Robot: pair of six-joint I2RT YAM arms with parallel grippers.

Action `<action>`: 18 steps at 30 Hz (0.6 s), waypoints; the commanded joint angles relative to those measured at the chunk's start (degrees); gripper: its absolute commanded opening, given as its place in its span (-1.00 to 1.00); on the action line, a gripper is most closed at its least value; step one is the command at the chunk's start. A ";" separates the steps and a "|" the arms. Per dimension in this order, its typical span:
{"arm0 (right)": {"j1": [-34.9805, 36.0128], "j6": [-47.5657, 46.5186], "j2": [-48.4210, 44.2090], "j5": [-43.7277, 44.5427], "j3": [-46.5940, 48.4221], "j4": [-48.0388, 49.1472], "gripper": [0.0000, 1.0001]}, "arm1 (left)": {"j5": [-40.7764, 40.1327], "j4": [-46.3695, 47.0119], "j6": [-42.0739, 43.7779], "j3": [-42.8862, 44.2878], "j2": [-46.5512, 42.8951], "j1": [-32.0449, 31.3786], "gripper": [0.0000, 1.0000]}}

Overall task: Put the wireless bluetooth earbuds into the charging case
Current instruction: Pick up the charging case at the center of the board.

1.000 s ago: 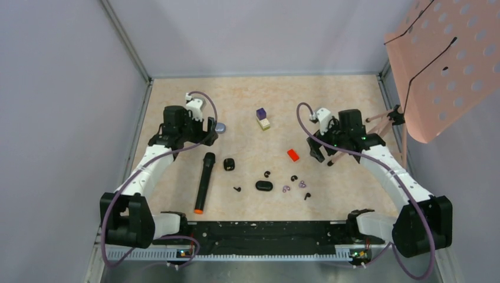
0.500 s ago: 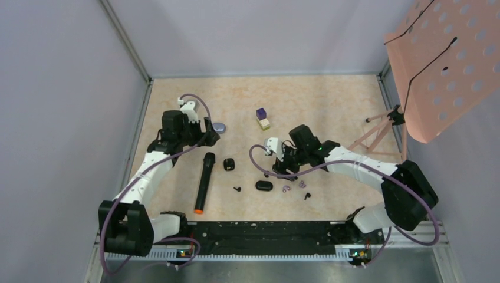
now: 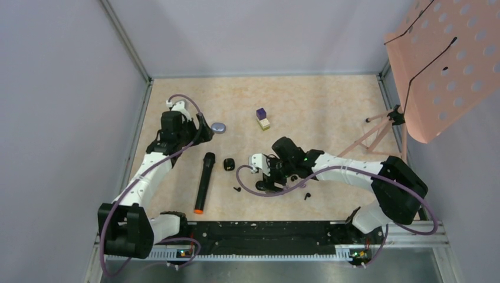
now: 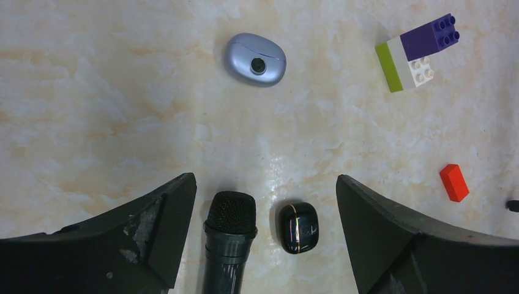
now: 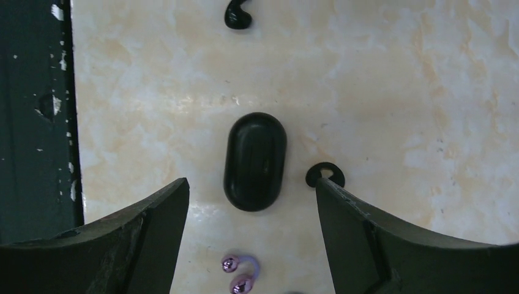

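The right gripper (image 5: 250, 182) hangs with its jaws spread wide and nothing held. Directly below it, centred in the gap, lies the smooth black oval charging case (image 5: 255, 161), lid closed. The case's long axis runs across the line between the two fingers, so a closing stroke would meet its narrow width.

A small C-shaped black earbud piece (image 5: 325, 174) lies just beside the case, between the case and the finger on the right of the wrist view. It may be caught if the jaws close as they stand. A stemmed black earbud piece (image 5: 238, 15) lies apart, beyond the far end of the case. Two tiny pale purple rings (image 5: 240, 274) lie off its near end.

The left gripper (image 4: 264, 179), also wide open and empty, is well apart from the case, above the head of a black handheld microphone (image 4: 229, 233) and a glossy black rounded shell (image 4: 298, 228). The right arm is therefore the nearer one.
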 commanded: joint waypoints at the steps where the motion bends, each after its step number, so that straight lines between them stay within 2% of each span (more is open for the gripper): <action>1: 2.53 2.28 -0.02 -0.84 -1.45 3.59 0.51 | -1.85 0.05 -2.43 1.84 -2.28 0.21 0.80; 11: 5.05 3.61 -0.04 4.38 -6.48 8.76 0.32 | -0.71 -0.03 -3.97 -0.15 -6.18 0.22 0.78; 18: 5.08 6.13 3.34 6.82 -5.89 11.96 0.29 | -0.33 0.67 -3.64 -1.64 -8.57 0.29 0.77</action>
